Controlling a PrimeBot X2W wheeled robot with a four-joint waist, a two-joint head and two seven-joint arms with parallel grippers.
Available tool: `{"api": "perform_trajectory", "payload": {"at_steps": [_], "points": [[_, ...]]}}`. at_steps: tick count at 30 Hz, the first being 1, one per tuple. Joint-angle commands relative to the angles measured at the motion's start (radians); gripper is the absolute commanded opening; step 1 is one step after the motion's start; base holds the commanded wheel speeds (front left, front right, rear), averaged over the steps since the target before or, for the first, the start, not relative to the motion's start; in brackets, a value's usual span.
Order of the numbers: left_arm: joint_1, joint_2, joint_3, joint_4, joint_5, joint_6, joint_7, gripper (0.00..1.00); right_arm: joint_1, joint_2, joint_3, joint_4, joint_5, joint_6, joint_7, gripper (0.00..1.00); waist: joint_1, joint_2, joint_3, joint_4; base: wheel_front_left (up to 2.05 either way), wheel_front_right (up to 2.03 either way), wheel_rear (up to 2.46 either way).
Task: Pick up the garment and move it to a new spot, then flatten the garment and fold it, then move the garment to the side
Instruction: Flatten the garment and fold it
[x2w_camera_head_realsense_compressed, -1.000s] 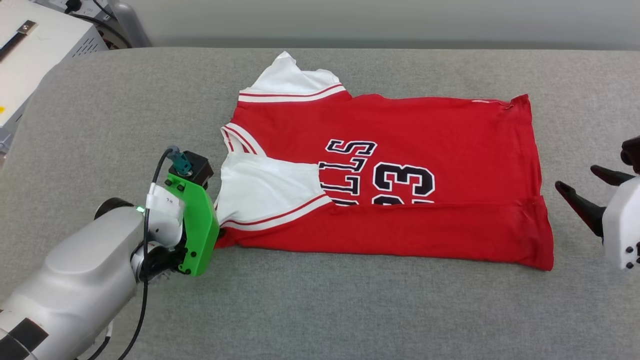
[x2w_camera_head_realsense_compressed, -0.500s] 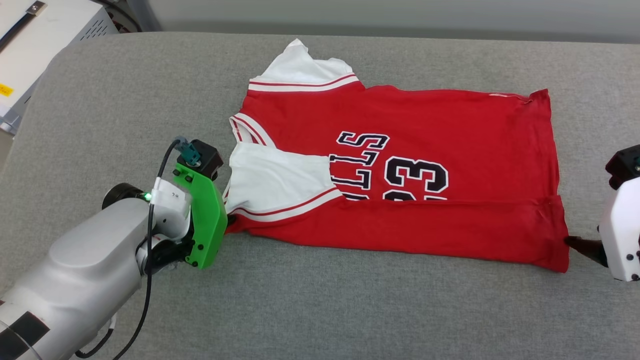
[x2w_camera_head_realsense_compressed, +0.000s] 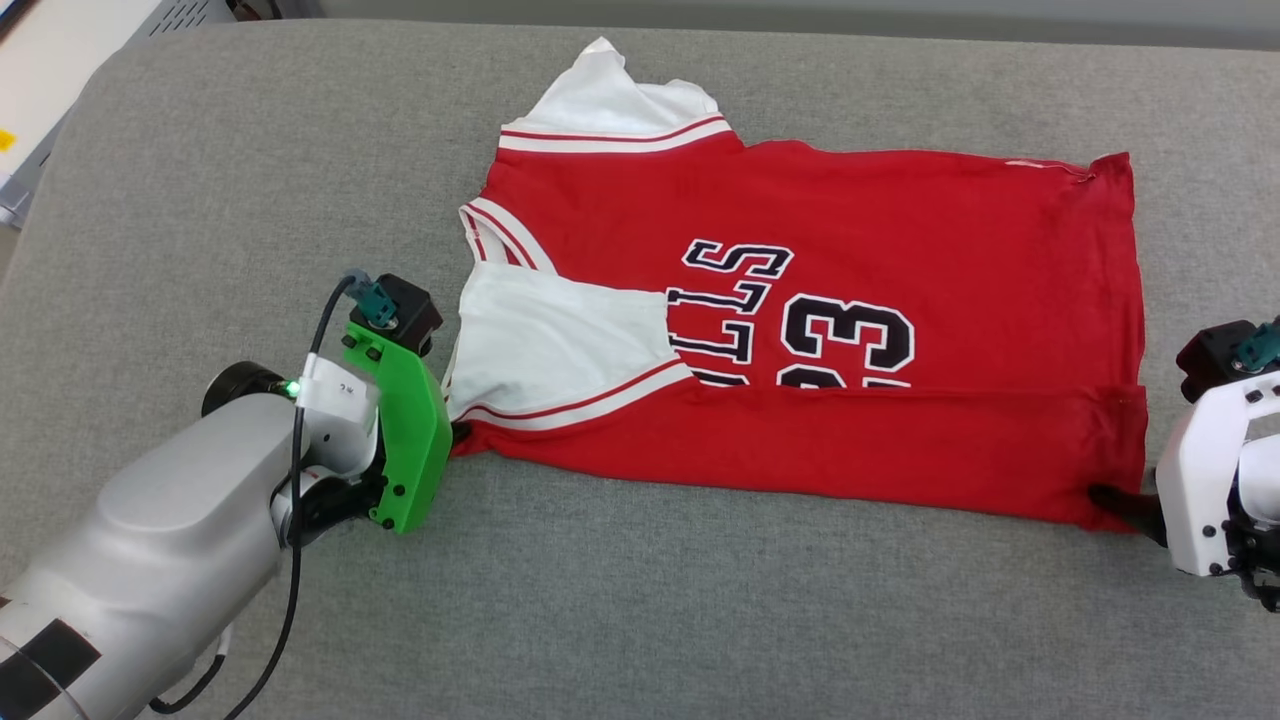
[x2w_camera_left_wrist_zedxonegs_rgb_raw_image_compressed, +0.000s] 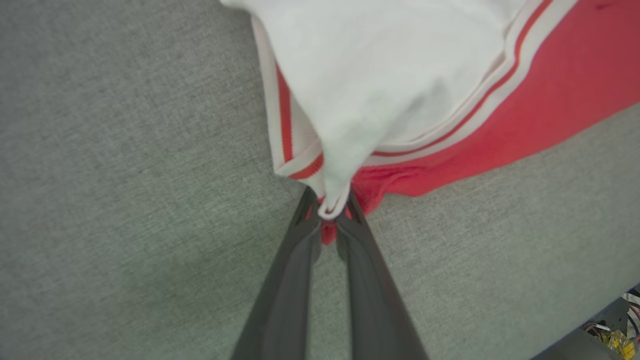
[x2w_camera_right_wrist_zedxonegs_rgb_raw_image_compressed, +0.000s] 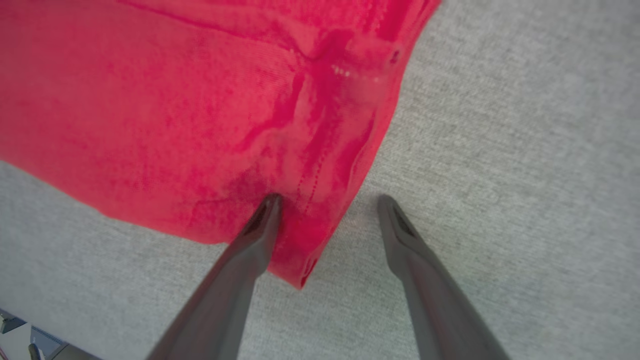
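Your left fingers (x2w_camera_left_wrist_zedxonegs_rgb_raw_image_compressed: 302, 240) stay pinched together on the near left corner of the shirt (x2w_camera_head_realsense_compressed: 900, 220), with a nub of white sleeve trim and red hem squeezed between the tips. Your right fingers (x2w_camera_right_wrist_zedxonegs_rgb_raw_image_compressed: 257, 225) are apart and have just come down from above. One tip now presses on the red cloth at the near right corner. The other sits on the bare grey tabletop (x2w_camera_head_realsense_compressed: 700, 620) just beside the hem, so the corner lies between them (the head camera has tipped too, so don't read the shirt's shift in that view as a move). This looks like the set-up for a second grip, ready to lift the near edge and fold again. The shirt lies flat mid-tabletop, its near edge already folded over the lettering. Count: one shirt, two white sleeves, two sets of fingers.
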Motion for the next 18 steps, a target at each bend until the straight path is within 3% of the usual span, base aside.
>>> {"api": "perform_trajectory", "payload": {"at_steps": [1,2,9,18], "points": [[-0.002,-0.003,-0.001,0.009,-0.005,-0.003,-0.011,0.00,0.016,0.038,0.038,0.026,-0.001,0.000,-0.015,0.37,0.0000,0.0041,-0.006,-0.004,0.00,0.00,0.00],[0.004,-0.003,-0.002,0.013,-0.011,-0.003,-0.013,0.00,0.015,0.034,0.041,0.027,0.002,0.000,-0.031,0.00,0.0000,0.0041,-0.012,-0.006,0.00,0.00,0.00],[0.055,0.010,-0.003,0.016,-0.064,-0.003,-0.034,0.00,0.029,-0.024,0.039,-0.019,0.035,0.000,-0.125,0.00,0.0000,0.0041,-0.089,-0.013,0.00,0.00,0.00],[0.130,0.092,-0.016,-0.091,-0.114,-0.003,-0.033,0.00,0.137,-0.117,0.007,-0.155,0.080,0.000,-0.155,0.00,0.0000,0.0041,-0.171,-0.020,0.00,0.00,0.00]]}}
